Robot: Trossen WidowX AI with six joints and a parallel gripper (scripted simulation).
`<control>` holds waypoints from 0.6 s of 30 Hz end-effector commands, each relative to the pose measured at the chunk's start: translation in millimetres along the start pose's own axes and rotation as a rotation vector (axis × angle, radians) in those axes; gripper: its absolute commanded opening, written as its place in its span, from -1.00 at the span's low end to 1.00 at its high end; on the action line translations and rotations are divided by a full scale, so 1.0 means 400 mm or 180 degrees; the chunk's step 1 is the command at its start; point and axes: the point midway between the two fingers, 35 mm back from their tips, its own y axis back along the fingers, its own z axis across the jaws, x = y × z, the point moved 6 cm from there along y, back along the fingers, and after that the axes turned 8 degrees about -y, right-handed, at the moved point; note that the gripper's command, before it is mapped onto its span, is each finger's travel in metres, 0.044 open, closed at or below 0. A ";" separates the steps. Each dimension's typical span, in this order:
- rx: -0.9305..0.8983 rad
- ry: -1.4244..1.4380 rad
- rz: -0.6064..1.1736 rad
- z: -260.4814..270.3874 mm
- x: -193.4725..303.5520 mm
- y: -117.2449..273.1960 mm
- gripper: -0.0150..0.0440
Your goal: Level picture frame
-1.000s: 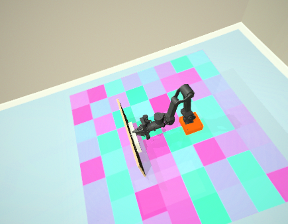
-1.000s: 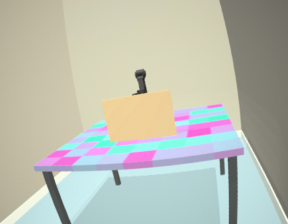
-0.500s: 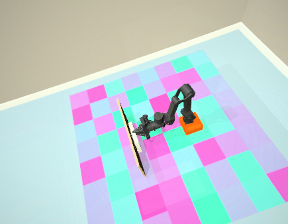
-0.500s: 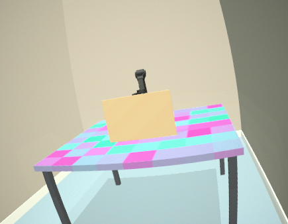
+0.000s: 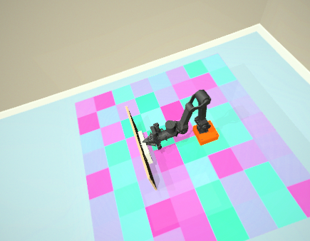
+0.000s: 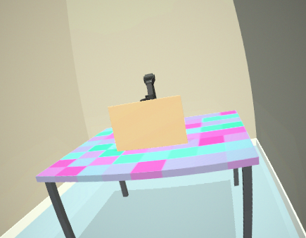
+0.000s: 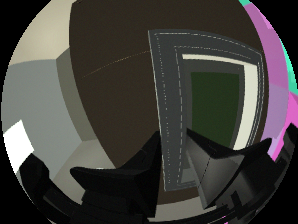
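The picture frame (image 7: 166, 85) shows in the wrist view with a dark grey border, a pale inner strip and a green picture; in the top view it is a thin pale shape (image 5: 148, 154) seen nearly edge-on, close against the upright panel (image 5: 133, 122) (image 6: 149, 123) (image 7: 112, 105). My gripper (image 5: 144, 142) (image 7: 170, 133) is shut on the frame's border, on the side away from the table, with one finger on each side of that bar. The bar looks slanted in the wrist view, but the curved lens keeps me from telling how level it is. The screw and notched strip are hidden.
The panel stands over the patchwork-coloured table (image 5: 229, 162) (image 6: 149, 170) and hides the frame and gripper from the exterior view. The arm's orange base (image 5: 207, 135) is on the table behind the gripper. Room walls rise beyond the table.
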 end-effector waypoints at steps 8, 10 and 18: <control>-0.0050 0.0009 0.0016 0.016 0.004 0.000 -0.49; -0.0050 0.0009 0.0016 0.017 0.004 0.000 -0.49; -0.0050 0.0008 0.0016 0.015 0.004 0.000 -0.49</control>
